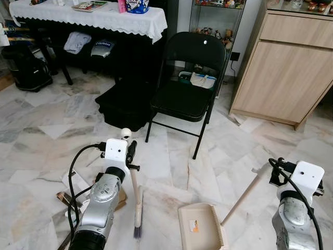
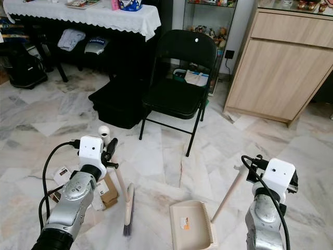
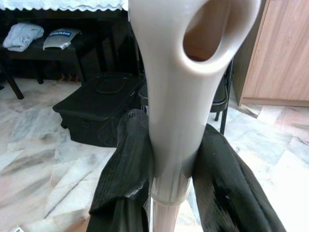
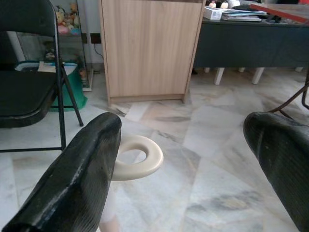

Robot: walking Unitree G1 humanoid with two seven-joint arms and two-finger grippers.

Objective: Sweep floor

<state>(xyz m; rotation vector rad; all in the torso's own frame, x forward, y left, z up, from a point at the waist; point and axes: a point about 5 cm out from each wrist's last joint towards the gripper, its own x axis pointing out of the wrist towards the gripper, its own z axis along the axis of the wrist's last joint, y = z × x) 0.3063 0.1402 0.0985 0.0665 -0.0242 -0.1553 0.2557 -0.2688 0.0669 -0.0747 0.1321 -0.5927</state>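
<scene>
My left gripper point(image 3: 169, 159) pinches the broom point(image 1: 136, 200) near its handle top, bristles on the marble floor point(image 1: 47, 135) just left of the dustpan point(image 1: 200, 226). My right gripper point(image 4: 183, 159) is spread beside the dustpan's ring handle point(image 4: 137, 157); I should close on it first, then sweep in short strokes. The folding chair point(image 1: 190, 78) legs and black case point(image 1: 122, 107) crowd ahead; right is open.
</scene>
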